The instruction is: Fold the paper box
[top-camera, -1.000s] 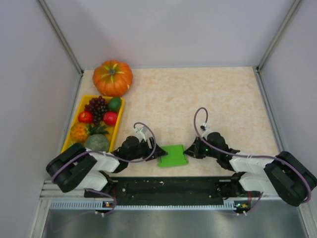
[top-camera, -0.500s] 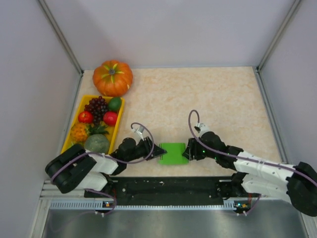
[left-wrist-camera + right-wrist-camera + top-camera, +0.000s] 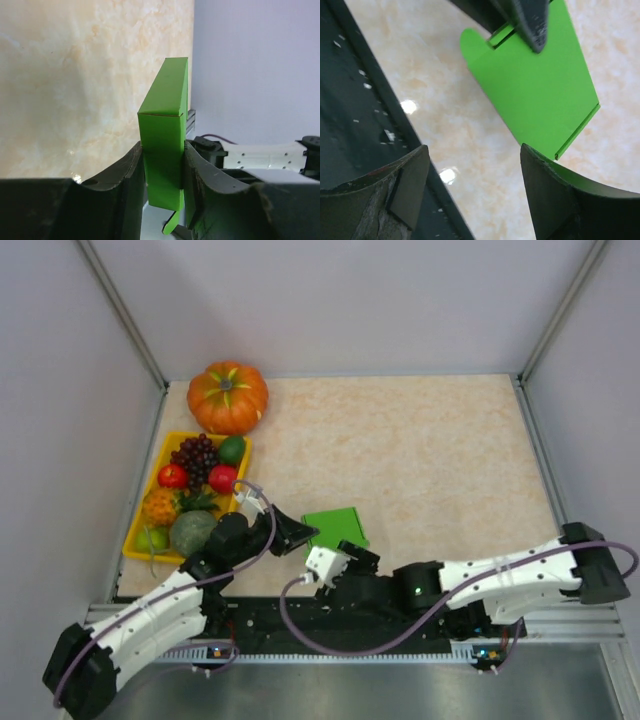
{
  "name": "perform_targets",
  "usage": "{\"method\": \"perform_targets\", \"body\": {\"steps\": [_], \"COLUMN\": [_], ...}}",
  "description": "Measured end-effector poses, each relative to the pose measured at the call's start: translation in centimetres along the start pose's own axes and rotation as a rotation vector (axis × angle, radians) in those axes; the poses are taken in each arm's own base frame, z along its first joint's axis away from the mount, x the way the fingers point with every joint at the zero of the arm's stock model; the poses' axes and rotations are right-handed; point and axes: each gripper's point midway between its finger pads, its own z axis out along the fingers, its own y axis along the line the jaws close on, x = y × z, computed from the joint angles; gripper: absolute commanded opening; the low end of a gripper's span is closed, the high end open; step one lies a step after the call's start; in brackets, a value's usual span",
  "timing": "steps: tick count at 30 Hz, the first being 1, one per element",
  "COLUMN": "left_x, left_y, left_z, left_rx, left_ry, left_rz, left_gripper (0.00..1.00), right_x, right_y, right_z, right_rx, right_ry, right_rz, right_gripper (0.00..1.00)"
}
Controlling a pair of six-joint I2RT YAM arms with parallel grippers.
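The left gripper (image 3: 162,160) pinched the partly folded paper box (image 3: 167,95) edge-on over the near part of the table (image 3: 430,450), while the right gripper (image 3: 472,170) hovered beside it, spread wide and empty, seemingly mid-regrasp, and would next need to catch a free flap.

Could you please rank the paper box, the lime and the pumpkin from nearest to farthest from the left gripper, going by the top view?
1. The paper box, clamped in the left gripper itself.
2. The lime, in the far corner of the yellow tray.
3. The pumpkin, beyond the tray, at the far left.
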Motion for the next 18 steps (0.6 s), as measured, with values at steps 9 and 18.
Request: {"method": "perform_targets", "body": {"steps": [9,18], "left_x": [0.7,2.0], "left_y": [0.0,-1.5], "left_z": [-2.0,-2.9], "left_rx": [-0.03,0.007], "left_ry": [0.055,0.134], "left_rz": [-0.136,-0.242], "left_gripper": [0.33,0.35], "right_x": [0.5,-0.1], "right_y": [-2.2,-3.8], "right_z": [1.9,2.3], "right_rx": [0.364,0.519], "right_ry": [0.063,-0.01], "right_rz": [-0.478,-0.613], "right_gripper": [0.71,0.46]}}
